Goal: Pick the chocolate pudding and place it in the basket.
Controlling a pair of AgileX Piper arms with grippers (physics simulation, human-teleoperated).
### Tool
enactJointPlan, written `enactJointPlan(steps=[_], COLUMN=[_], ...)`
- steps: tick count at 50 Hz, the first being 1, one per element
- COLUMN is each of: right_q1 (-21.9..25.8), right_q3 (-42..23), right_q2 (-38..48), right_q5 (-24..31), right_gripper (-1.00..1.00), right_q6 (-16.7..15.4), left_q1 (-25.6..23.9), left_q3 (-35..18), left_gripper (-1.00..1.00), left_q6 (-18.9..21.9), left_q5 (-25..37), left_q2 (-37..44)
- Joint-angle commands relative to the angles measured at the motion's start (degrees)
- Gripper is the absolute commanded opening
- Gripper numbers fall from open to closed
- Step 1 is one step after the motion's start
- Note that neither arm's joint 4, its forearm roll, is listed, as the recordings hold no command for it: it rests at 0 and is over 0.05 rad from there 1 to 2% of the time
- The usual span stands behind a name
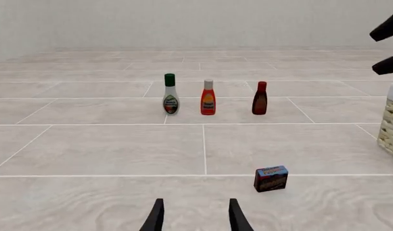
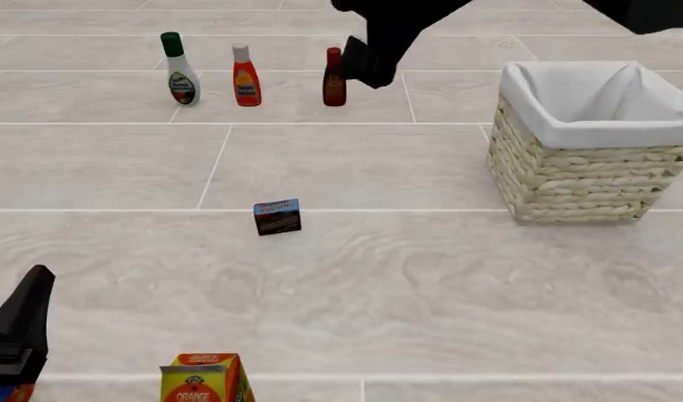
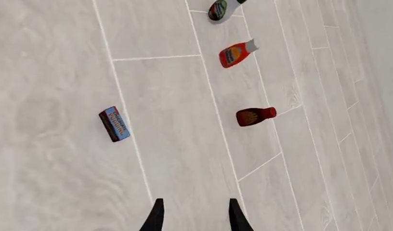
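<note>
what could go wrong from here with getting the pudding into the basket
1. The small dark brown chocolate pudding carton with the blue top stands free on the floor, and both grippers are apart from it. An off-centre approach by the open left gripper could tip it.
2. The right gripper hangs near the dark red-brown sauce bottle and might knock it when moving.
3. The woven straw basket with the white liner has tall walls; a low carry could clip its rim.
</note>
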Motion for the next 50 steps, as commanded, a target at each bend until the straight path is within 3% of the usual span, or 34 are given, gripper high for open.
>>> enactJointPlan(steps=[1,21,50], right_q1=[0.6,3.1,6.3], right_q3=[-3.6,-11.3,-9.4], right_q2=[5.5,14.4,19.3], right_q5=[0.0,0.5,1.1], right_gripper=[1.00,1.00,1.00], right_q6=[-2.8,-3.3,-3.0], left_q1=[-0.1,-0.1,-0.1], left_q3=[-0.1,-0.1,-0.2], left_gripper=[1.00,1.00,1.00], left_q6=[0.0,0.0,0.0], left_q5=[0.1,0.2,0.2], left_q2=[0.0,0.0,0.0])
